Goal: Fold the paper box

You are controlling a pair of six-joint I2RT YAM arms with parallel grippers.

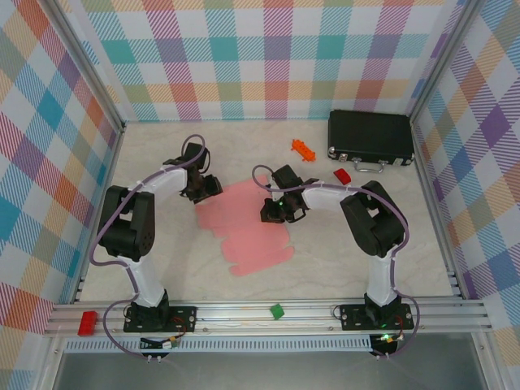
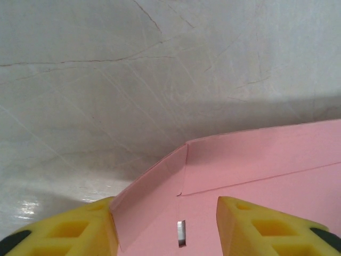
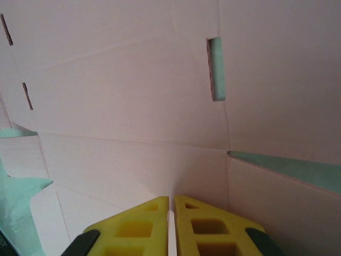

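Down at the bottom of the left wrist view, the left gripper (image 2: 165, 240) stands with its yellow fingers (image 2: 72, 232) well apart, holding nothing. Between them lies the pink paper box (image 2: 266, 165), a flat creased sheet. One narrow flap (image 2: 152, 194) of it is raised just beside the inner face of the finger at lower left. A small slot (image 2: 181, 233) is cut in the card between the fingers. Beyond the sheet's edge, pale scratched table (image 2: 106, 80) takes up the upper half of the frame.

The right gripper (image 3: 171, 226) has its fingers pressed almost together at the bottom centre of its wrist view. A thin pale line shows between them, and I cannot tell whether card is nipped there. Pale creased card with slots spreads ahead of it.

From above, the sheet lies in the middle of the frame, with the left gripper at its upper left corner and the right gripper at its right edge. A black case (image 1: 370, 138) sits at upper right, an orange bit (image 1: 302, 149) left of it and a red bit (image 1: 342, 175) below it.
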